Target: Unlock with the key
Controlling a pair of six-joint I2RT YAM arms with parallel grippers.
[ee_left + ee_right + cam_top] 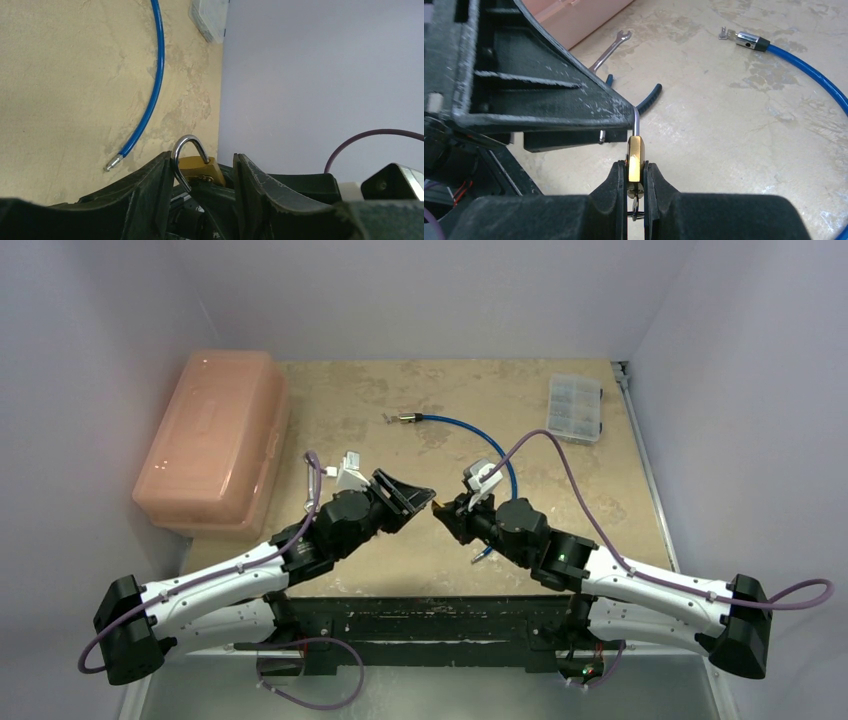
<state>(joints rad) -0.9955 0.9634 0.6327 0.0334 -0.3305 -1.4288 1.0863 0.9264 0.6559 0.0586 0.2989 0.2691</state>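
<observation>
I am seeing the tiny silvery key [634, 193] only as a sliver under the small brass padlock [635, 150], which the right gripper [635, 166] is clamping. The left gripper [202, 158] is straddling the steel shackle [188, 138], and I cannot tell whether it is pinching it. The bare tan tabletop [734, 140] is lying open to the right.

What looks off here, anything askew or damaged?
Nothing spilled or broken. One oddity: the brass padlock is up off the table, edge-on in the right gripper, jaws shut on its body, while its shackle pokes between the spread jaws of the left gripper. The table looks blotchy.
</observation>
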